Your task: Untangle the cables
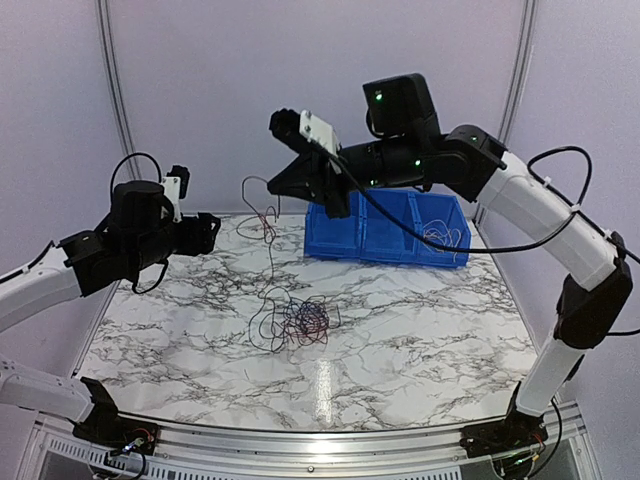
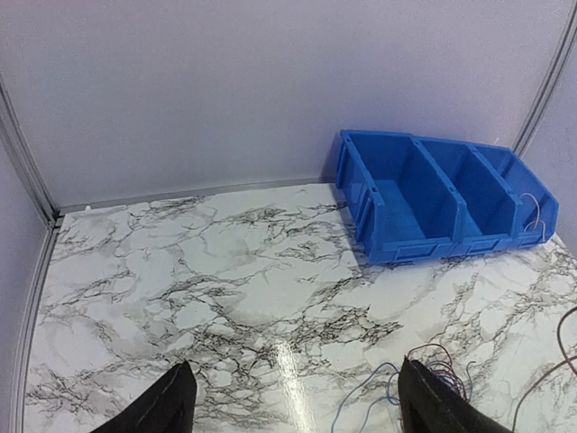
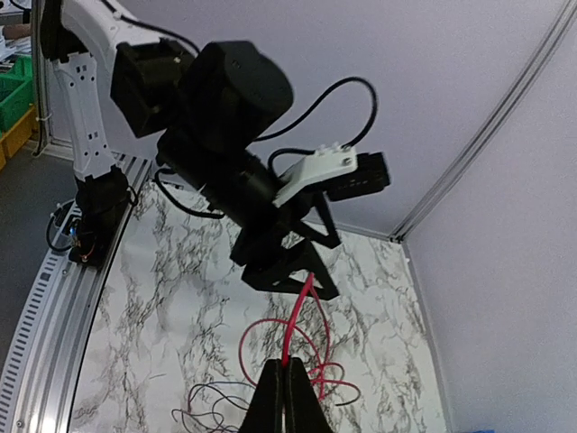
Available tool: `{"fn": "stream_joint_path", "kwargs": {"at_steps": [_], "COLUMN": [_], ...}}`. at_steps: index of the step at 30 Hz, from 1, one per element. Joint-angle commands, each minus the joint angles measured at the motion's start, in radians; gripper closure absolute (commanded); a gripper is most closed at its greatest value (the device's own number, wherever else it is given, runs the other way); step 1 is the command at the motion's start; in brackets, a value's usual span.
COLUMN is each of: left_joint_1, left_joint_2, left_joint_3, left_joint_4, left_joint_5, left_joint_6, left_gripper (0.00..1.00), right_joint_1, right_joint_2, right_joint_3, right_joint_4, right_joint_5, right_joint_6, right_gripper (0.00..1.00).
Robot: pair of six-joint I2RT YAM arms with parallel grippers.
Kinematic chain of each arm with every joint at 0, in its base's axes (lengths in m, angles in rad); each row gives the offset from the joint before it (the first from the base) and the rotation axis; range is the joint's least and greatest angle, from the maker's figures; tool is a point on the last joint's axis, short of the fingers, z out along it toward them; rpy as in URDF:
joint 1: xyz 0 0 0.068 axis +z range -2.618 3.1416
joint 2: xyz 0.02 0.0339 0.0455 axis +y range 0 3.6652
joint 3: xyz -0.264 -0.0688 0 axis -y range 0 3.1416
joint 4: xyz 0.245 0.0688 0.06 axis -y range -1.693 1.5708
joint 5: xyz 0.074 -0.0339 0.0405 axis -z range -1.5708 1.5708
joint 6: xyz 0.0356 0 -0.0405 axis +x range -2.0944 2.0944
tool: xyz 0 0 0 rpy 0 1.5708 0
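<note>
- Up high, a red cable [image 3: 298,316] is pinched in the closed right gripper [image 3: 287,370].
- The left gripper [image 2: 295,379] is held wide open.
- The other cables [image 1: 300,322] are heaped on the table [image 1: 430,330].

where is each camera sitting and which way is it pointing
top external: above and behind the bases, looking down on the marble table; both arms, left gripper and right gripper show
left wrist: on the left arm, facing across the table to the back wall and blue bin; its open fingertips show
right wrist: on the right arm, facing the left arm; its shut fingers pinch a red cable
shared: top and left wrist both show the bin and cable tangle
</note>
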Motion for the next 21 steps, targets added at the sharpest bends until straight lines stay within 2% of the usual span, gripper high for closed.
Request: {"fn": "stream_joint_path", "kwargs": {"at_steps": [1, 6, 11, 16, 21], "left_joint_1": [0.003, -0.003, -0.037, -0.074, -0.116], "left_joint_2": [-0.121, -0.268, -0.332, -0.274, -0.133], "left_joint_3": [-0.085, -0.201, -0.284, -0.307, -0.269], "left_joint_4": [0.045, 0.155, 0.263, 0.350, 0.406], "left_joint_5": [0.051, 0.175, 0.302, 0.414, 0.421], "left_joint_6": [-0.098, -0.125, -0.121, -0.133, -0.112], "left_gripper": [0.20, 0.22, 0.23, 0.25, 0.30], "right_joint_1": [-0.008, -0.041, -0.076, -0.084, -0.091], "right_joint_2": [-0.003, 0.011, 0.030, 0.038, 0.041], "right_joint_3": [0.091, -0.094, -0.216, -0.246, -0.243], "right_joint_4": [-0.032, 0.054, 0.109, 0.138, 0.150], "right_joint_5": [0.025, 0.043, 0.027, 0.029, -0.013], "right_joint_6": [-0.004, 0.010, 0.061, 0.078, 0.117], "right_gripper": [1.00, 1.00, 1.00, 1.00, 1.00]}}
